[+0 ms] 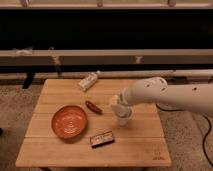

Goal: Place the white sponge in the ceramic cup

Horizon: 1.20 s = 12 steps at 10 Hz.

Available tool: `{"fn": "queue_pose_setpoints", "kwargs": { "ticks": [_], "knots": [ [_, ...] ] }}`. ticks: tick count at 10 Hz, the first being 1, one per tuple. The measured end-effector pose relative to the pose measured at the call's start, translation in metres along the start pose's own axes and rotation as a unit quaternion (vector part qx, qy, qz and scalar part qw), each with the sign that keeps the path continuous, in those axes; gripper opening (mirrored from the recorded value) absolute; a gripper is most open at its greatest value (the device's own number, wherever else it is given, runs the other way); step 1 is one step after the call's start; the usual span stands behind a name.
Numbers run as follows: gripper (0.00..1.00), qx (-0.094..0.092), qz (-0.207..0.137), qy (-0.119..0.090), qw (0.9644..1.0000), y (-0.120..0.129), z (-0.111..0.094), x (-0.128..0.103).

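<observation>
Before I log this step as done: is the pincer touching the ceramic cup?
Cannot tell. In the camera view the pincer sits directly over the ceramic cup, overlapping its rim, so neither contact nor a gap shows plainly.

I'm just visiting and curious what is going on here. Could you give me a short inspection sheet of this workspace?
Surface: wooden table, slatted top.
Job's things: ceramic cup upright right of centre; white sponge just above it, at the gripper.
Clutter: orange bowl; dark bar in front; small reddish item; whitish packet at the back.
Gripper: gripper directly over the cup.
Cables: a dark cable on the floor at right.
Surroundings: speckled floor, pale rails against a dark background.
</observation>
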<state>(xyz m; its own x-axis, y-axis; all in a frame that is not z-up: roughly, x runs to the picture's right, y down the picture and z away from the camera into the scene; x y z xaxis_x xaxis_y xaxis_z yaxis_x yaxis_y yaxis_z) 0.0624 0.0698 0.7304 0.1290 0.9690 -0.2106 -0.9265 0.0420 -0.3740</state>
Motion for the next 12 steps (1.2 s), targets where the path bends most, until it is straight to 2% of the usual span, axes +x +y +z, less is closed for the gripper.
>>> {"fn": "queue_pose_setpoints", "kwargs": {
  "ticks": [6, 8, 12],
  "knots": [
    [0.8, 0.01, 0.005, -0.001, 0.9999, -0.002, 0.001, 0.01],
    [0.8, 0.011, -0.007, -0.009, 0.9999, 0.006, -0.003, 0.007],
    [0.8, 0.011, -0.009, -0.008, 0.9999, 0.008, -0.002, 0.007]
  ]
}}
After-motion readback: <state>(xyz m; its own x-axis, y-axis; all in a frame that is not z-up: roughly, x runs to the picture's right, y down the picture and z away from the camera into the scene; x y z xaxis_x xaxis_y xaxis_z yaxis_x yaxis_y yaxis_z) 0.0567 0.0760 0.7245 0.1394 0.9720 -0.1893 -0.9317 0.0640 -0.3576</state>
